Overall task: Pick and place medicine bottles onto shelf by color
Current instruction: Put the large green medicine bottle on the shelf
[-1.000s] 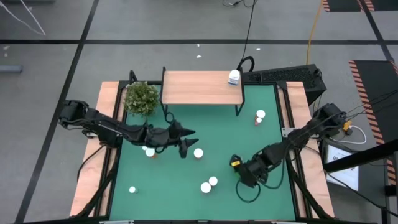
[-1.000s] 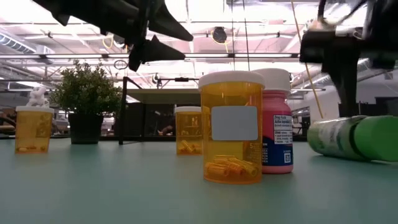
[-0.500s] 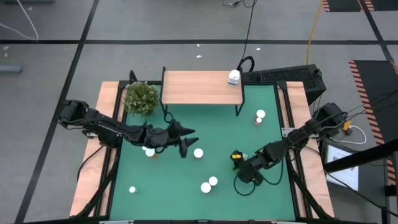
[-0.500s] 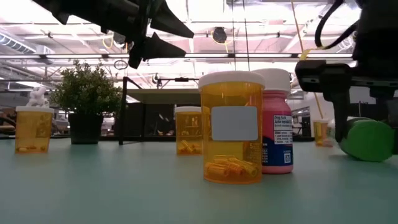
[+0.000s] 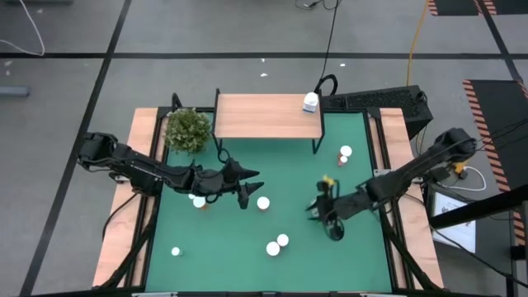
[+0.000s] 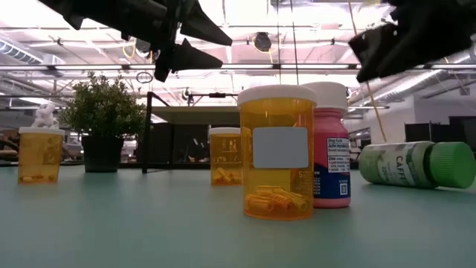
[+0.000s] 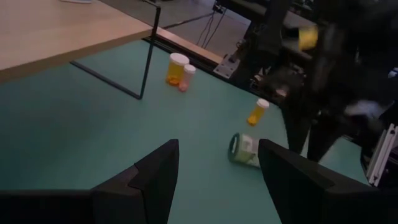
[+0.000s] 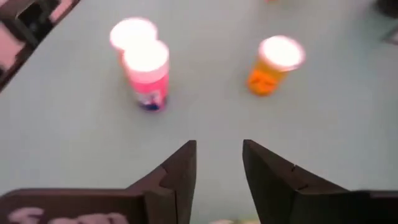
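Observation:
My left gripper (image 5: pixel 247 188) hangs open above the green mat, with nothing between its fingers (image 7: pixel 155 177). My right gripper (image 5: pixel 322 208) is raised over the mat's right half, open and empty (image 8: pixel 219 168). A green-capped medicine bottle (image 6: pixel 416 164) lies on its side on the mat, also seen past the left fingers (image 7: pixel 244 150). An orange bottle (image 6: pixel 277 152) and a pink bottle (image 6: pixel 331 149) stand upright near the camera, with more orange bottles (image 6: pixel 225 155) (image 6: pixel 39 154) behind. The shelf (image 5: pixel 268 115) stands at the far edge with one small white bottle (image 5: pixel 311 101) on it.
A bushy potted plant (image 5: pixel 187 129) stands left of the shelf. Two small bottles (image 5: pixel 344 155) stand by the shelf's right leg. Other white-capped bottles stand scattered over the mat (image 5: pixel 263 203) (image 5: pixel 277 244) (image 5: pixel 176 252). The mat's near right corner (image 5: pixel 363 264) is bare.
My right gripper was low at the lying green-capped bottle and has risen and drawn toward the far edge, clear of it. The bottle swung end-on to the low camera for a moment and now lies broadside again on the mat.

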